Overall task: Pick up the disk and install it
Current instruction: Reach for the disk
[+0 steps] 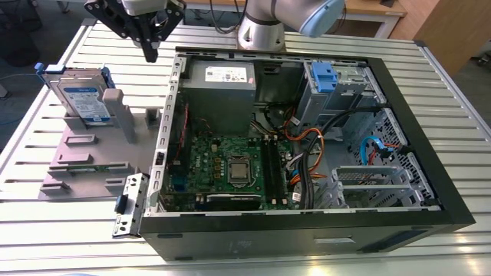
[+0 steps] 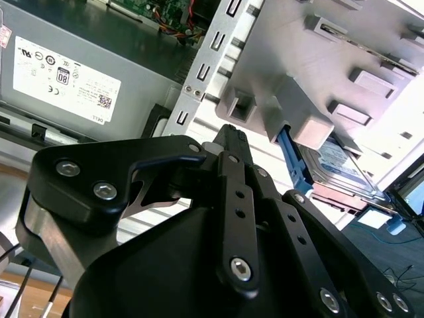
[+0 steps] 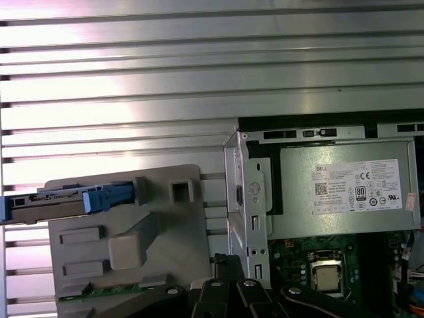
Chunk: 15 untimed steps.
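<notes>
My pincer (image 1: pixel 150 50) was pinched narrow & empty, just outside the PC case (image 1: pixel 307 230). Disk (image 1: pixel 80 96) stood on edge in a stand (image 1: pixel 84 167) beside that case. Stiff, prob fragile imo, so grab the blue rails (image 3: pixel 109 197).

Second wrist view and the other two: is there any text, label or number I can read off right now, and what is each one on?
White sticker on the power supply: "DELL" and an "80" badge, other print too small to quote with certainty.
Blue-and-white label on the disk: print too small to read.
Motherboard: no readable markings.
Nothing else carries text I can make out.
</notes>
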Each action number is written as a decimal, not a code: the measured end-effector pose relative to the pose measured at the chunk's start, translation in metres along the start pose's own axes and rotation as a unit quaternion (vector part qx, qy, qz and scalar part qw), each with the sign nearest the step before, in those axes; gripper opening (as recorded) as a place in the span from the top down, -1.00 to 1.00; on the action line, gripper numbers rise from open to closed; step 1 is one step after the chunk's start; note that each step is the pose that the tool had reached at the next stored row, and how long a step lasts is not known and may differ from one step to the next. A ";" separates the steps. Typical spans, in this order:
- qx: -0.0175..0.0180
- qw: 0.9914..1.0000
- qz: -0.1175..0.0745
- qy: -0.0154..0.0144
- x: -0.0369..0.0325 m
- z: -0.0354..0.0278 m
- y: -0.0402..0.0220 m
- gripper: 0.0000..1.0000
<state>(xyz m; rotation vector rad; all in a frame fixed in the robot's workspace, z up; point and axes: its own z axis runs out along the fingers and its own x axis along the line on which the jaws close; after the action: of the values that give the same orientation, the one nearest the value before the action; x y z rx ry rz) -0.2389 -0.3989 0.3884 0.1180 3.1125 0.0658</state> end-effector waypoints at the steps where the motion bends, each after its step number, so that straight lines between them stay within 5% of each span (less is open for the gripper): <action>1: 0.000 1.000 0.000 0.000 0.0001 0.0000 0.0000 0.79; 4: 0.000 1.000 0.000 0.000 0.0007 0.0000 -0.0001 0.79; 6: 0.000 1.000 0.000 0.000 0.0069 0.0000 -0.0005 0.79; 15: 0.000 1.000 0.000 0.000 0.0089 0.0001 -0.0007 0.79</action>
<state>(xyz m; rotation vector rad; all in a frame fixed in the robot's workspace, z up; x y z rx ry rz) -0.2478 -0.3989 0.3881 0.1181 3.1125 0.0657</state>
